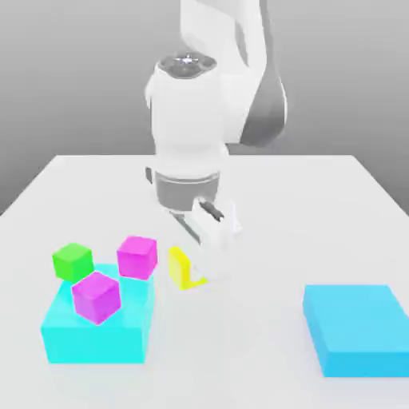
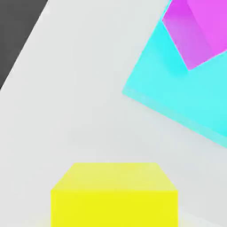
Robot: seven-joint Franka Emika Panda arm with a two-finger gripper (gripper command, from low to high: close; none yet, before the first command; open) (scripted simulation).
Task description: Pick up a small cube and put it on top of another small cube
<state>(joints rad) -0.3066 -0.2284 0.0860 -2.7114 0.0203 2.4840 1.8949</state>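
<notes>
**Your pincer is clenching the yellow cube**

In the exterior view, you are seeing the white arm (image 1: 188,120) reaching down over the pale surface (image 1: 256,343), its pincer (image 1: 194,268) closing around the small yellow cube (image 1: 179,268). A white finger is covering part of the cube, and you cannot tell whether its underside is touching the surface. Toward the exterior view's left, a cyan block (image 1: 100,339) is lying near the cube. A front magenta cube (image 1: 97,297) is overlapping the block's top in your line of sight, while a green cube (image 1: 73,263) and a rear magenta cube (image 1: 137,257) are showing at its far corners; you cannot tell exactly how those two are resting. Toward the exterior view's right, a flat blue block (image 1: 355,327) is lying well apart from the yellow cube.

In the hand view, the yellow cube is facing you up close, and the cyan block is showing beyond it, with magenta overlapping it.
</notes>
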